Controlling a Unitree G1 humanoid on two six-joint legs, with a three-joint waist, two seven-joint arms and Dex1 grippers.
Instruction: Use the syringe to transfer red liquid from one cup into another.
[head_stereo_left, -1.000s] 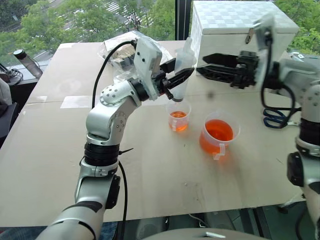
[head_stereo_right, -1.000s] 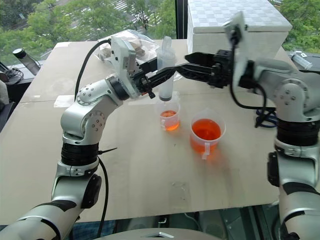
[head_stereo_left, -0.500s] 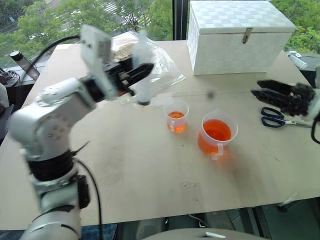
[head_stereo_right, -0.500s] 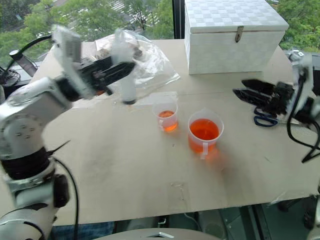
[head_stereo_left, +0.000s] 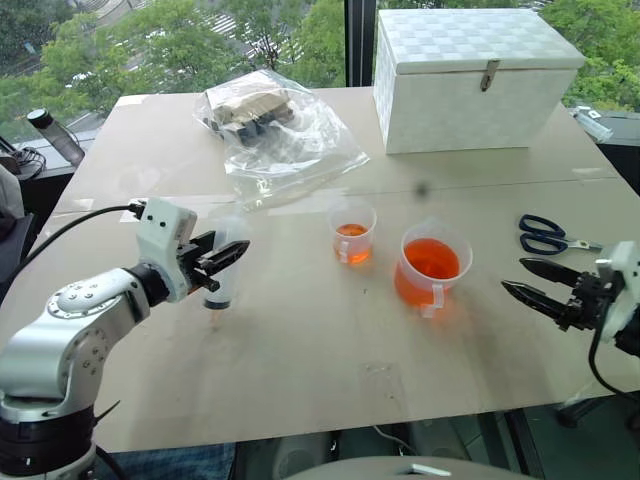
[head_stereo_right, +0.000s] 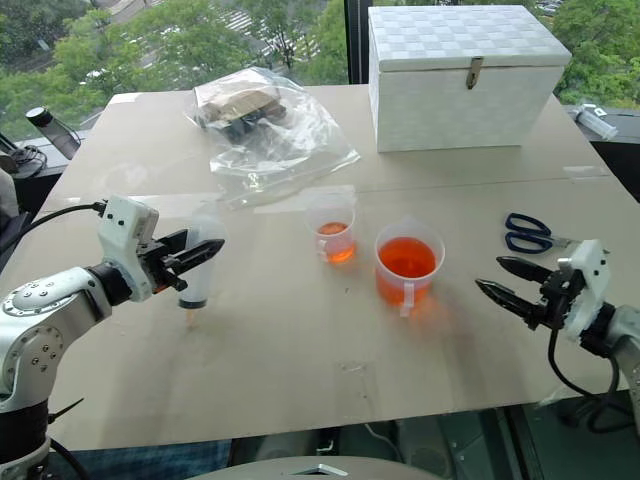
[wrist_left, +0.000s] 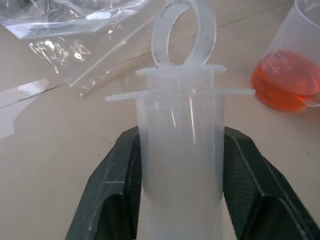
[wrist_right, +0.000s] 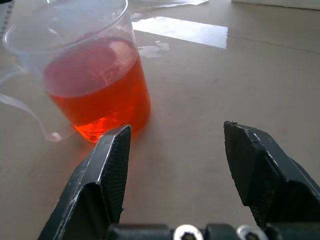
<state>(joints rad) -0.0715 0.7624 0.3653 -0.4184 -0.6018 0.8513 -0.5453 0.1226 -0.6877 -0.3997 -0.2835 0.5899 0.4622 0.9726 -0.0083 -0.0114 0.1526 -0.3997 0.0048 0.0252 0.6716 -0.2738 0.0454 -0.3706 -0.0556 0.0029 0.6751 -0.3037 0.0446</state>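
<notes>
The syringe (head_stereo_left: 222, 272) stands upright at the table's left, its tip touching the tabletop. My left gripper (wrist_left: 181, 150) is shut on its clear barrel, one black finger pressing each side; the white plunger ring rises above. The smaller cup (head_stereo_left: 352, 232) with a shallow layer of red liquid stands mid-table, well right of the syringe. Beside it is the wider handled cup (head_stereo_left: 432, 265), about half full of red liquid (wrist_right: 97, 87). My right gripper (head_stereo_left: 512, 275) hovers low to the right of the wide cup, open and empty, pointing at it.
A white lidded box (head_stereo_left: 480, 80) sits at the back right. A crumpled clear plastic bag (head_stereo_left: 275, 130) with dark items lies at the back centre. Blue-handled scissors (head_stereo_left: 545, 235) lie right of the cups, and a bottle (head_stereo_left: 55, 130) stands beyond the far left edge.
My left arm swung left and down from above the smaller cup, carrying the syringe to the table. My right arm dropped away to the right and low, staying open.
</notes>
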